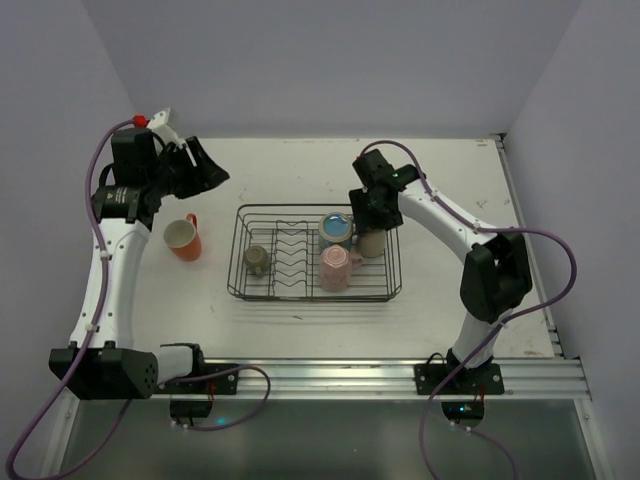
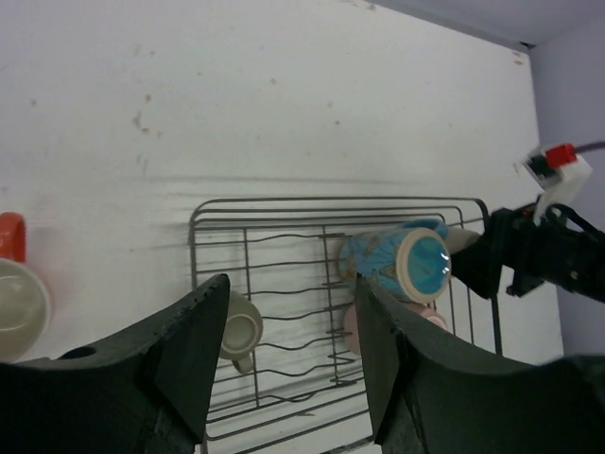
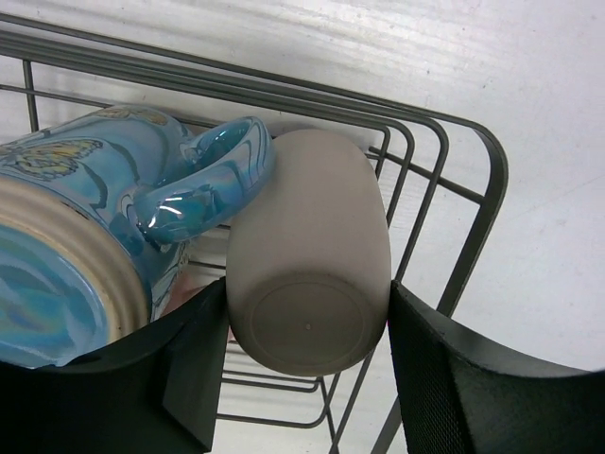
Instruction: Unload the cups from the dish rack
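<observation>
The black wire dish rack (image 1: 243, 290) sits mid-table. My right gripper (image 1: 373, 228) is in its far right corner, shut on the upside-down beige mug (image 1: 372, 244); in the right wrist view the fingers (image 3: 189, 359) press both sides of the mug (image 3: 312, 236). The light blue mug (image 1: 337, 230) lies beside it, its handle touching the beige mug (image 3: 198, 180). The pink mug (image 1: 337, 268) and the olive-grey mug (image 1: 257, 260) are in the rack. The orange mug (image 1: 183, 238) stands on the table left of the rack. My left gripper (image 1: 205, 165) is open and empty, raised at the far left.
The rack's upright dividers (image 1: 291, 255) separate the olive-grey mug from the other three. The left wrist view looks down on the rack (image 2: 284, 203), the blue mug (image 2: 402, 260) and my right arm (image 2: 539, 251). Walls enclose the table at the back and sides.
</observation>
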Motion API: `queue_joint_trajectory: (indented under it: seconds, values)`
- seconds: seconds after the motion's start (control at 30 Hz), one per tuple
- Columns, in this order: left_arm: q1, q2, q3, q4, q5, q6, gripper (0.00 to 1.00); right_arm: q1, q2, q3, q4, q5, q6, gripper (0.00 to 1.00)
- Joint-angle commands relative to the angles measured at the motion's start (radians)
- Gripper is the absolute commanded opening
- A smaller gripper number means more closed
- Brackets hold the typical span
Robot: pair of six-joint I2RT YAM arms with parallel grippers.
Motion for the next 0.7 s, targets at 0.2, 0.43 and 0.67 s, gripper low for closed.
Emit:
queue_joint_trajectory:
  seconds: [0.2, 0.43, 0.67]
  values:
    - [-0.129, -0.145, -0.244, 0.462, 0.35, -0.136, 0.69, 0.0, -0.185, 0.147, -0.108, 0.09, -0.002, 0.0]
    - [-0.215, -0.132, -0.359, 0.64, 0.392, -0.216, 0.68, 0.001, -0.279, 0.246, -0.171, 0.032, -0.012, 0.0]
    - [-0.221, -0.133, -0.544, 1.181, 0.65, -0.44, 0.68, -0.003, -0.394, 0.244, -0.101, -0.184, -0.007, 0.0]
